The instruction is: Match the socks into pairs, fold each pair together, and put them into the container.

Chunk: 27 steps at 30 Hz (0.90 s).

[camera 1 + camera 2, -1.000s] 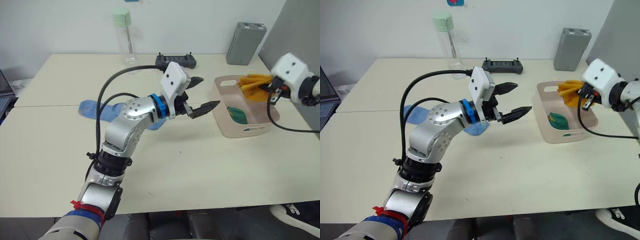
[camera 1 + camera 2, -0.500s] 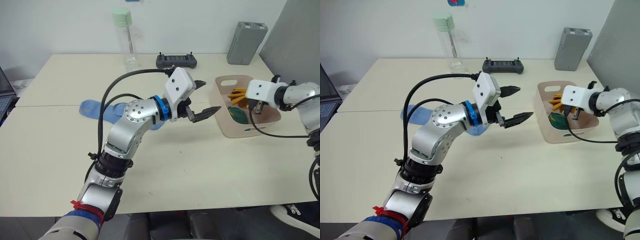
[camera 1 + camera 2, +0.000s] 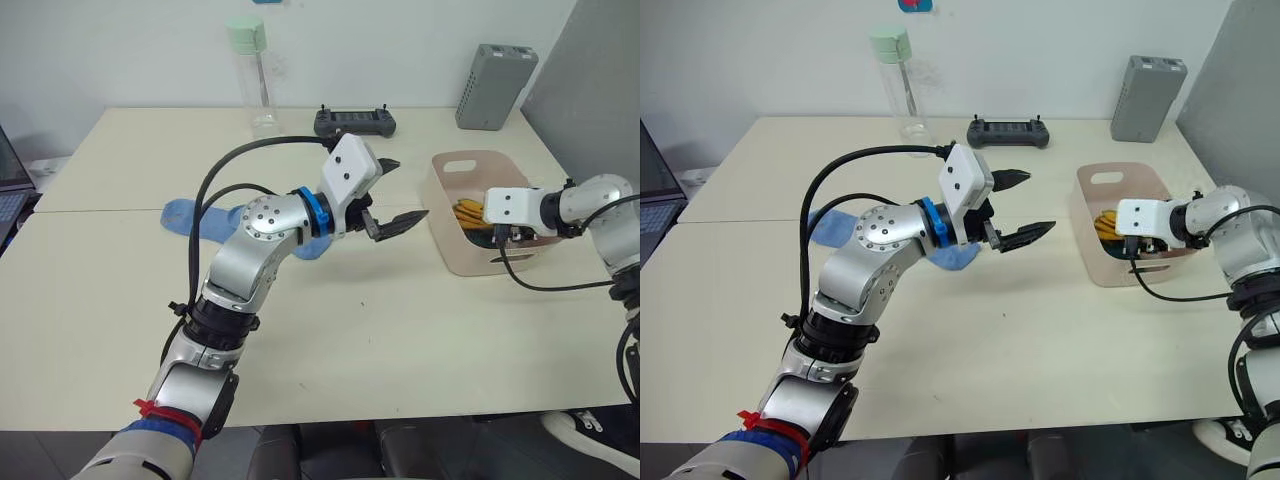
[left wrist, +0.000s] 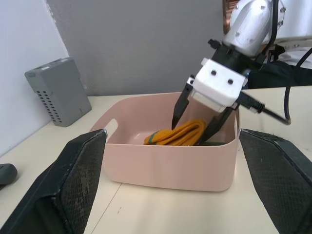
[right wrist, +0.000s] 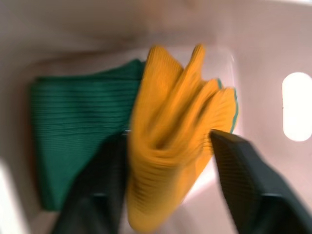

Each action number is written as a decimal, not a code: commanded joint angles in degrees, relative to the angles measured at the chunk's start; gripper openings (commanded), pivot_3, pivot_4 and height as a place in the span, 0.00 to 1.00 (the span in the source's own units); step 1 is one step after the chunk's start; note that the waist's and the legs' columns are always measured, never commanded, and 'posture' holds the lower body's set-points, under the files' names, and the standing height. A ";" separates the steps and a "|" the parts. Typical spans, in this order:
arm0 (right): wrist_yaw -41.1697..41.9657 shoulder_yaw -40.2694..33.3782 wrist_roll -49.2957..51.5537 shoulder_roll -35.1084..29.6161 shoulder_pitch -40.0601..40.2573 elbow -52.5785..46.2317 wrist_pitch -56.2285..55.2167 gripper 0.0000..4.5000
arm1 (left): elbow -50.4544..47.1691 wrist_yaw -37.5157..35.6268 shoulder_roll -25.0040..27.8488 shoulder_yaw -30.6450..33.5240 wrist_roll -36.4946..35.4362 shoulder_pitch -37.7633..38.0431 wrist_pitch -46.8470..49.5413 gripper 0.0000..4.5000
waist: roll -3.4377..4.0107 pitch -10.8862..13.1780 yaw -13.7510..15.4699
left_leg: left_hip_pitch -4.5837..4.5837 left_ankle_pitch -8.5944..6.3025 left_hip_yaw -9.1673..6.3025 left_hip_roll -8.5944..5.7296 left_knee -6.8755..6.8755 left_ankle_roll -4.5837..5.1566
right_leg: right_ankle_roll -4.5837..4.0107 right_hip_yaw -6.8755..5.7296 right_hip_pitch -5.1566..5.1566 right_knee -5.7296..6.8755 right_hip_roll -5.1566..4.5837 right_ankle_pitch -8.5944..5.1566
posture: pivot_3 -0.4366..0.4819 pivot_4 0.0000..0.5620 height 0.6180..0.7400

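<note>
We take the pale pink tub (image 3: 452,233) near the right edge of the table (image 3: 120,300) as our landmark. Our right gripper (image 4: 197,127) reaches down inside it, its two black fingers (image 5: 246,187) spread on either side of the folded mustard-yellow pair (image 5: 170,146). The fingers look parted rather than pinched, though the blur in the right wrist view leaves us unsure whether they touch the fabric. The yellow pair lies in the tub beside and partly over the folded dark green pair (image 5: 73,141), which rests against the tub's floor.

Our left gripper (image 3: 393,195) hangs above the table just to the left of the tub, wide open and holding nothing, its fingertips pointing toward the tub's near wall. Further left of the tub, beyond and partly behind the left forearm, the light blue socks (image 3: 190,216) lie flat on the table, not in the tub.

Behind the tub, toward the wall, stands a grey upright box (image 3: 494,86). A black handheld controller (image 3: 354,122) lies on the table to the left of that box, and further left stands a clear bottle with a pale green cap (image 3: 250,75).
</note>
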 commanded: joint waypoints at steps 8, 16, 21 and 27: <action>8.48 -4.12 4.84 -2.36 -12.73 -0.46 11.67 1.00 | 0.66 -4.76 0.50 0.77 -0.67 -1.83 -3.14 1.00 | 0.07 0.02 -0.07 | 0.05 0.00 0.01 0.00 0.03 0.00 | 0.01 0.00 0.03 0.03 0.00 0.00 | 0.48 0.27 1.00; 1.11 -2.23 0.23 -0.37 -12.42 12.26 -0.05 0.56 | 0.52 -5.06 -1.23 0.38 -0.47 -2.56 -2.52 1.00 | 0.07 0.02 0.03 | 0.05 0.00 0.06 0.00 0.01 0.00 | 0.00 0.03 0.02 0.01 -0.01 0.00 | 0.48 0.27 1.00; 0.73 -1.83 -0.45 2.14 -11.63 15.33 -1.49 0.15 | -0.55 -5.18 -0.82 0.44 -0.70 -2.26 -1.54 1.00 | 0.17 0.08 -0.30 | 0.09 0.00 0.06 0.01 0.00 0.00 | -0.01 0.04 0.02 0.06 0.00 0.00 | 0.48 0.27 1.00; -1.23 -0.61 -2.09 5.54 -9.26 19.92 -2.76 0.00 | -1.46 -4.99 -1.10 -0.02 -0.64 -2.12 -0.63 1.00 | 0.17 0.08 -0.17 | 0.13 0.01 0.05 0.00 0.04 0.00 | 0.01 0.04 0.09 0.09 0.00 0.01 | 0.48 0.27 1.00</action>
